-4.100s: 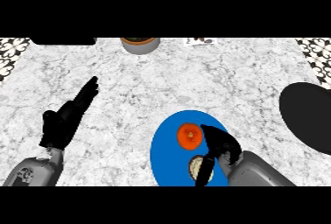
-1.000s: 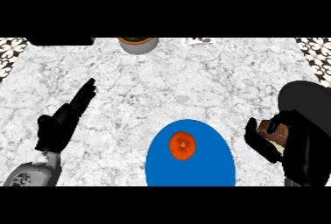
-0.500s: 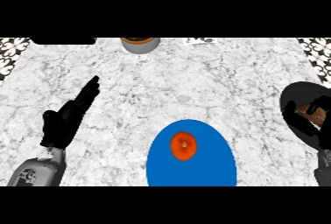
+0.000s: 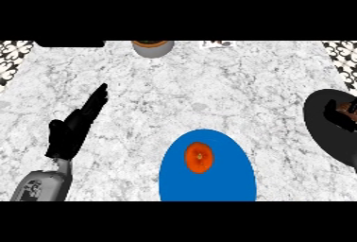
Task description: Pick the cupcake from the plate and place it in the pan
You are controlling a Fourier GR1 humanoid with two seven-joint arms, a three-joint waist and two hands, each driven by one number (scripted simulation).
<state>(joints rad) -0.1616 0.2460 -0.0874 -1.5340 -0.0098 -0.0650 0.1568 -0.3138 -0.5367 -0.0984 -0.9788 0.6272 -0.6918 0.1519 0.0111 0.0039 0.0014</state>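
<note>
At the frame's right edge the right hand (image 4: 333, 116) seems curled round the brown cupcake (image 4: 346, 108), already above the black pan (image 4: 324, 138), which lies directly beneath (the left hand (image 4: 70, 130) rests open, far left).

The middle of the desk (image 4: 209, 90) is bare: a wide stretch from my left hand (image 4: 70, 130) across to the pan (image 4: 327, 146). My left fingers (image 4: 94, 101) are straight, pointing away and to the right, with bare desk all round them.

Low in the middle, the blue plate (image 4: 223, 184) takes the near ground, with an orange thing (image 4: 199, 157) on it. I have room to pass on both sides of it, toward the left hand and toward the pan.

The right edge is taken. The pan lies there, and over it is my right hand (image 4: 338, 116), curled round the cupcake (image 4: 346, 108).

Along the far edge stand a grey pot (image 4: 152, 48), a black thing (image 4: 70, 43) to its left and a small thing (image 4: 217, 44) to its right, all well apart from the plate.
</note>
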